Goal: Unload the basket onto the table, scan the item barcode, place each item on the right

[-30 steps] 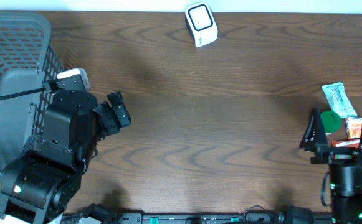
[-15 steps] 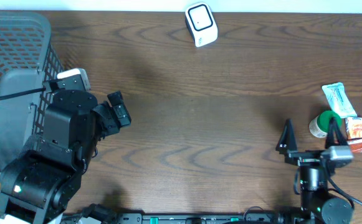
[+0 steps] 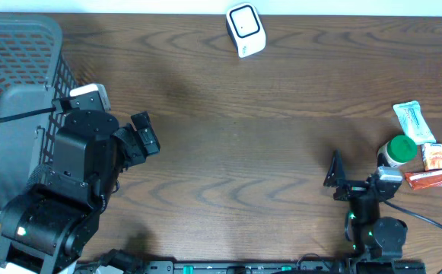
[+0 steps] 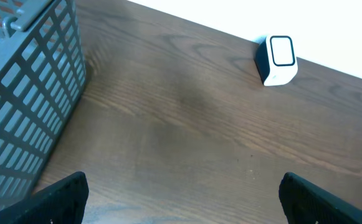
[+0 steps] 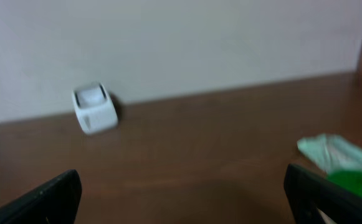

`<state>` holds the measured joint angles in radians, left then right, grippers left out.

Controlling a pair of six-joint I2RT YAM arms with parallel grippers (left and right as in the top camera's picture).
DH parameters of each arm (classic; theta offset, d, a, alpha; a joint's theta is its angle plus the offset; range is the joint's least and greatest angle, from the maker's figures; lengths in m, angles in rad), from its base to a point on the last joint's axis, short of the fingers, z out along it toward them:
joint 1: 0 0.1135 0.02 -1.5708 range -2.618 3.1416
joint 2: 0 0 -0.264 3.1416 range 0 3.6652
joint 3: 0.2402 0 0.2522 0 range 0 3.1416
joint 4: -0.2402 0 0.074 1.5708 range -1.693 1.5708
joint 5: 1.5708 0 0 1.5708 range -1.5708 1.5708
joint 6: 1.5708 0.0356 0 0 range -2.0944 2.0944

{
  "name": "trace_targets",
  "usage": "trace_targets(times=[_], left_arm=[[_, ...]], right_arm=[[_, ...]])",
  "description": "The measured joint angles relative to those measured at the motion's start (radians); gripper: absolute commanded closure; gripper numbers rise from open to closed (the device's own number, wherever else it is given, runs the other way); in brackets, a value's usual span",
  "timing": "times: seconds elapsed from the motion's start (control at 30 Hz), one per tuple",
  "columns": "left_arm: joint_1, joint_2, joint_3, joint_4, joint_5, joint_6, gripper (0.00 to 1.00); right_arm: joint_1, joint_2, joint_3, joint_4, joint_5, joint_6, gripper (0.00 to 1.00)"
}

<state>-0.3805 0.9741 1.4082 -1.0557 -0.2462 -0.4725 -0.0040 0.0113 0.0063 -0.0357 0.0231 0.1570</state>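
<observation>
The white barcode scanner (image 3: 246, 30) stands at the table's far edge; it also shows in the left wrist view (image 4: 279, 59) and, blurred, in the right wrist view (image 5: 94, 108). The items lie in a cluster at the right: a mint-green packet (image 3: 413, 120), a green-capped bottle (image 3: 398, 149), a small orange box (image 3: 433, 157) and a red packet (image 3: 437, 178). My right gripper (image 3: 360, 176) is open and empty, well above the table, just left of the bottle. My left gripper (image 3: 143, 135) is open and empty over bare wood beside the basket.
A grey mesh basket (image 3: 15, 46) fills the far left corner, its wall close to the left arm (image 4: 25, 93). The mint packet (image 5: 336, 154) and the green cap (image 5: 358, 182) sit by the right finger in the right wrist view.
My right arm has swung left and back from over the items to a spot left of the bottle, still open. The left arm has not moved.
</observation>
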Motion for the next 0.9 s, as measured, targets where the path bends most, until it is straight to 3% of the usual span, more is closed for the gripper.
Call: trace_targets(times=[0.9], left_arm=[[0.000,0.000,0.000,0.000,0.000,0.000,0.02]], right_arm=[[0.000,0.001,0.000,-0.034,0.000,-0.009,0.01]])
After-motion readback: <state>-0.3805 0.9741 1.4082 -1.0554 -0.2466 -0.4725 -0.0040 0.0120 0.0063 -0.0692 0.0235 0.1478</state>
